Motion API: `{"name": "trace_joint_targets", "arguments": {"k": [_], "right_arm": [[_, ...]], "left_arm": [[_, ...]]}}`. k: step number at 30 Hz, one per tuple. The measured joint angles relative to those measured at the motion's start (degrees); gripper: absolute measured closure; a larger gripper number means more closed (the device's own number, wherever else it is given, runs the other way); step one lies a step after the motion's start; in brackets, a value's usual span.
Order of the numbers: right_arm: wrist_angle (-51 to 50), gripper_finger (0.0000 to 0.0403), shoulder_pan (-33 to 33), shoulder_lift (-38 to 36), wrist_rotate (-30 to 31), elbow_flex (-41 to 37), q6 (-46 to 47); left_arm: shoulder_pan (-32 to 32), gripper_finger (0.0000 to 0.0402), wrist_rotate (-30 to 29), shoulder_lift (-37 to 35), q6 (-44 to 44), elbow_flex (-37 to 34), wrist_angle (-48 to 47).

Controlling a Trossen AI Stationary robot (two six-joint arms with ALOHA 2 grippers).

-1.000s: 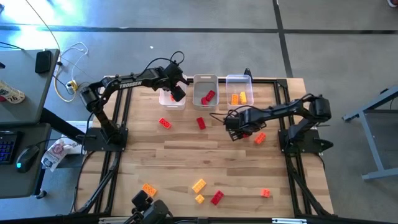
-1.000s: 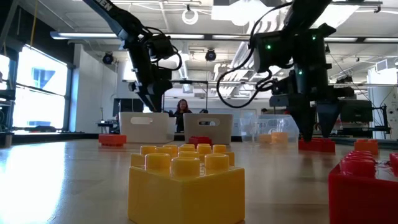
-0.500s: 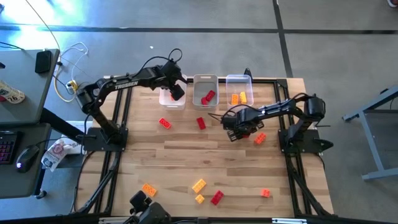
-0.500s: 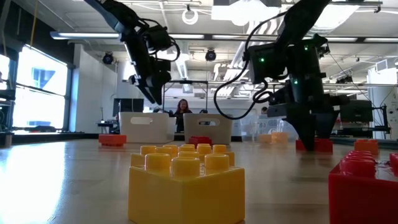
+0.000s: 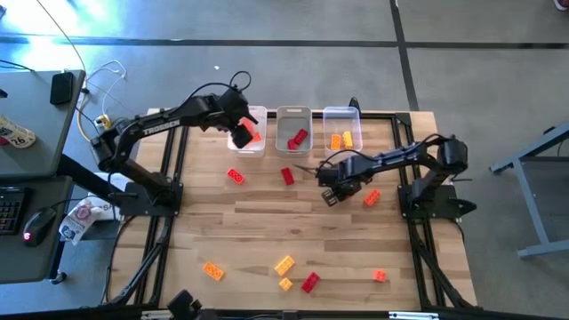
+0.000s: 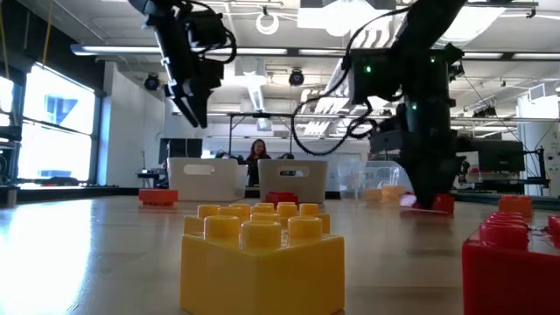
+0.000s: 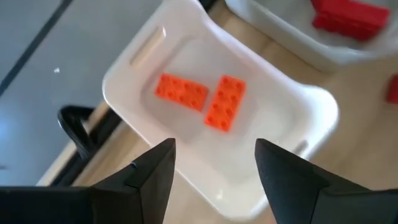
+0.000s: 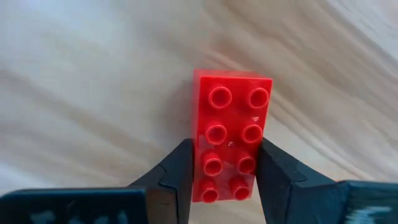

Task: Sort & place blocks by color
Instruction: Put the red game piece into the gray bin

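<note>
A red block (image 8: 231, 134) lies flat on the table, studs up, right of centre, with my right gripper (image 8: 227, 180) shut on it; the low view shows the same gripper (image 6: 427, 197) reaching down to this block (image 6: 443, 203). My left gripper (image 7: 214, 168) hangs open above the left white bin (image 7: 292, 106), touching nothing. Two orange-red blocks (image 7: 202, 102) lie on that bin's floor. In the high view my left gripper (image 5: 240, 135) is just left of centre and my right gripper (image 5: 333, 191) is right of centre. My right gripper pinches the red block's two long sides (image 8: 200, 163) between its two fingers (image 8: 177, 177), at the end of the block nearer the wrist. The fingers come from above, pointing down, across the block's width. The block lies flat on the table.
The middle bin (image 5: 293, 129) holds red blocks and the right bin (image 5: 342, 127) orange and yellow ones. Loose blocks lie on the table: red (image 5: 236, 176), red (image 5: 287, 175), orange (image 5: 372, 197), and several near the front edge (image 5: 284, 264). A yellow block (image 6: 262, 258) fills the low view's foreground.
My right gripper has closed from part open onto the red block, rolling a little at the wrist. My left gripper has risen, still open, and shifted slightly, staying above the left bin.
</note>
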Motion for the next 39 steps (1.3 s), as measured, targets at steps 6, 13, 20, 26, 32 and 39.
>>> {"name": "trace_joint_targets", "arguments": {"k": [6, 13, 20, 26, 32, 39], "right_arm": [[10.97, 0.0292, 1.41, -2.67, -0.76, 0.02, -5.01], [23.38, 0.0292, 1.21, -3.42, -4.49, 0.07, -12.03], [34.58, 0.0292, -0.97, -3.42, -9.98, 0.09, -16.68], [44.85, 0.0292, -4.78, -3.42, -11.77, 0.13, -22.9], [52.08, 0.0292, -9.98, -3.44, -10.9, 0.17, -28.77], [56.99, 0.0283, -16.24, -3.47, -5.19, 0.17, -33.46]], "left_arm": [[-4.12, 0.0194, -0.01, -1.83, -2.97, 0.0, -3.88], [-9.59, 0.0194, 0.01, -1.86, -3.01, 0.0, -4.79], [-13.44, 0.0193, 0.02, -1.86, -2.13, 0.0, -4.77], [-15.42, 0.0192, 0.04, -1.86, -2.11, 0.0, -4.38], [-16.29, 0.0192, 0.01, -1.84, -1.94, 0.0, -4.16], [-16.54, 0.0192, 0.03, -1.76, -0.89, 0.0, -4.14]]}}
